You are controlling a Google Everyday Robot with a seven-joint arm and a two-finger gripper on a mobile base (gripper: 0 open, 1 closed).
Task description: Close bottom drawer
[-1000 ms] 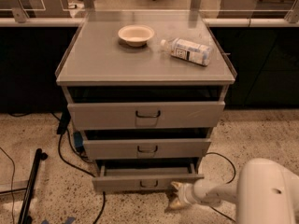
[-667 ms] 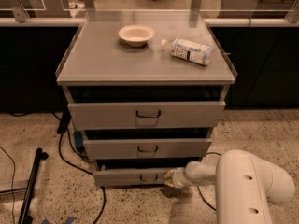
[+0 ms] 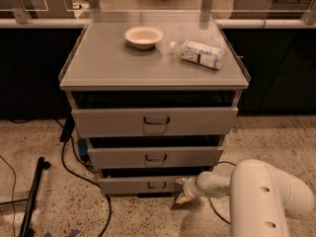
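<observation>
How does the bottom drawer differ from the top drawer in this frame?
The bottom drawer has the narrowest, lowest front; the top drawer has the tallest and widest. The gripper sits at the bottom drawer's right end, well below the top drawer. Both are grey with a small dark handle at centre.

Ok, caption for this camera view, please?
Robot's gripper at the right end of the front of the slightly open grey metal bottom drawer.

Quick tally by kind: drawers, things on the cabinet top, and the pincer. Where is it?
Drawers: 3 (top drawer, middle drawer, bottom drawer)
bowl: 1
bottle: 1
pincer: 1, at the bottom drawer's right end
Total: 6
</observation>
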